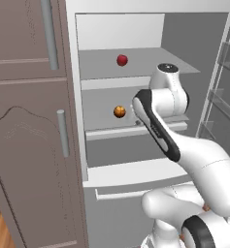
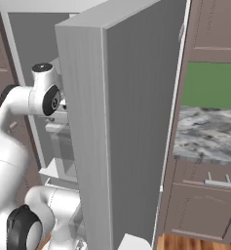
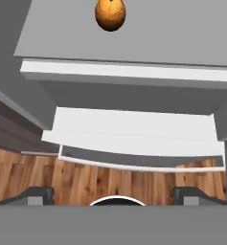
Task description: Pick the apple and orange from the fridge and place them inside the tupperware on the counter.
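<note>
Both fruits sit untouched in the fridge (image 1: 150, 72), so by my reading nothing of the task is done yet: each must be lifted out and carried to the tupperware. In the left base view the apple (image 1: 122, 60) rests on the upper shelf, toward the back, and the orange (image 1: 119, 112) lies on the shelf below it, at about 6 o'clock from the apple. The arm reaches in at the orange's level, its wrist at 3 o'clock from the fruit and apart from it.

In the hand view the orange (image 3: 110, 14) shows at 12 o'clock, far up the frame, while the end effector (image 3: 112, 197) has its two dark tips standing wide apart at the bottom, with nothing between them.

Much is hidden. The open fridge door (image 2: 122, 122) blocks most of the right base view. The marbled tabletop (image 2: 204, 132) shows at 3 o'clock, and a pale sliver at its cut-off edge may be the tupperware; I cannot tell.
</note>
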